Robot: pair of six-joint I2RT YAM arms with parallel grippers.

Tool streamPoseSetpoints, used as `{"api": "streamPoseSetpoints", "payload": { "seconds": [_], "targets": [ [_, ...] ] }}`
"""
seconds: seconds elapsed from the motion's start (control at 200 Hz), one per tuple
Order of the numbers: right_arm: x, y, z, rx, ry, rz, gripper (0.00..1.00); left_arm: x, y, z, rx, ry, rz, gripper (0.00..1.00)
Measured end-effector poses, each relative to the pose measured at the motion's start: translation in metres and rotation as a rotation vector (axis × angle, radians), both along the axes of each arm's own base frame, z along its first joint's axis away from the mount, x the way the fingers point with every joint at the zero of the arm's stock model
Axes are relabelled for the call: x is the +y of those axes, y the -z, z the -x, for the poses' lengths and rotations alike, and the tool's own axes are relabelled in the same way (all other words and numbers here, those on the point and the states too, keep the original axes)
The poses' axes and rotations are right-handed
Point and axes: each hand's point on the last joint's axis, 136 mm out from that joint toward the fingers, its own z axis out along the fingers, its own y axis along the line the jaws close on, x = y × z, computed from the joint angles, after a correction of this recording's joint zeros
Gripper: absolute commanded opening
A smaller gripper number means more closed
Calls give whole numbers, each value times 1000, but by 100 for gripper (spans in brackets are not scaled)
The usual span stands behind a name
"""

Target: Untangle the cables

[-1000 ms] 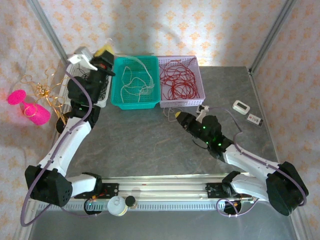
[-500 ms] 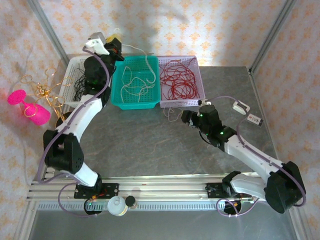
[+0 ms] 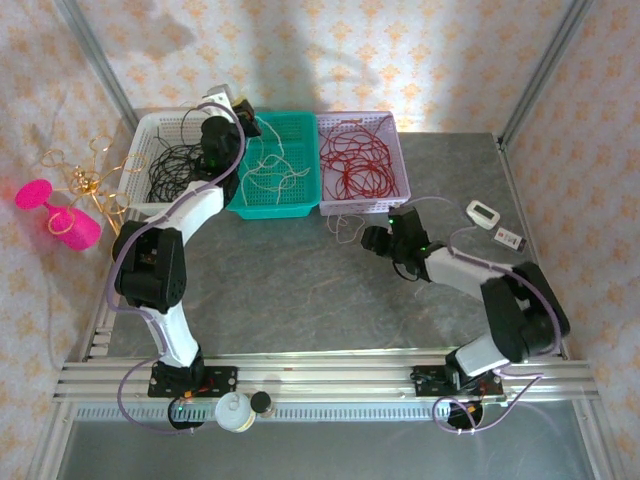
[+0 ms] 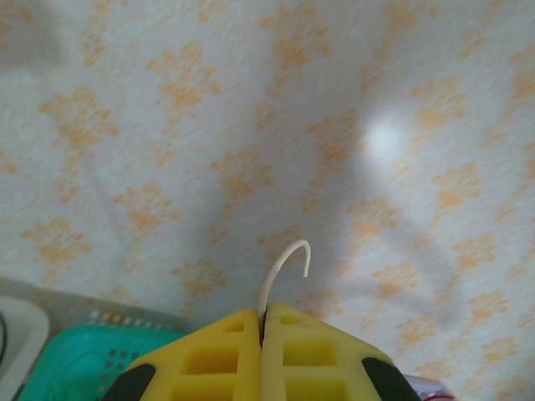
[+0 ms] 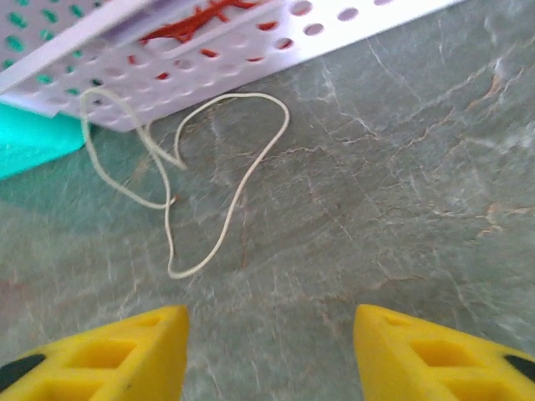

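The left tool [image 4: 262, 322] pinched a white cable [image 4: 282, 257]. The right tool [image 5: 269, 316] stood spread over a loose cable [image 5: 236, 199] on the bench [image 5: 401, 167].

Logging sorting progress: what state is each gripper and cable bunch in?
left gripper, shut on white cable end.
right gripper, open, empty, over table.
loose white cable, looped on table beside lilac basket.
red cables, heaped in lilac basket.
black cables, heaped in white basket.

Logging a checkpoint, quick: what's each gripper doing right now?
Left gripper: closed, pinching a white cable.
Right gripper: open, holding nothing.
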Motion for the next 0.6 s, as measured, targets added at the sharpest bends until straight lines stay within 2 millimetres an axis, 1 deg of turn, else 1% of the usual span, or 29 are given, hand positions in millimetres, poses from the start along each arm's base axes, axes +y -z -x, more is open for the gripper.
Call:
{"api": "streamPoseSetpoints", "payload": {
  "seconds": [0.075, 0.165, 0.235, 0.285, 0.355, 0.41, 0.47, 0.516, 0.596],
  "targets": [
    [9, 15, -6, 47, 27, -55, 51, 6, 12, -1, 31, -39, -3, 0],
    [18, 28, -10, 84, 56, -99, 51, 10, 20, -2, 54, -61, -10, 1],
    [23, 34, -13, 96, 77, -128, 50, 10, 30, -5, 74, -63, -13, 12],
    [26, 32, -16, 97, 93, -151, 48, 10, 40, -7, 99, -65, -13, 21],
    [34, 30, -27, 85, 105, -180, 45, 10, 63, -13, 150, -70, -20, 35],
    [40, 32, -32, 80, 111, -194, 41, 10, 85, -16, 205, -72, -25, 45],
    [44, 33, -34, 78, 117, -205, 35, 10, 105, -18, 257, -72, -32, 51],
    [45, 34, -35, 81, 128, -214, 31, 10, 116, -17, 290, -76, -29, 53],
    [45, 36, -37, 80, 142, -220, 22, 11, 124, -15, 325, -82, -30, 57]
  ]
}}
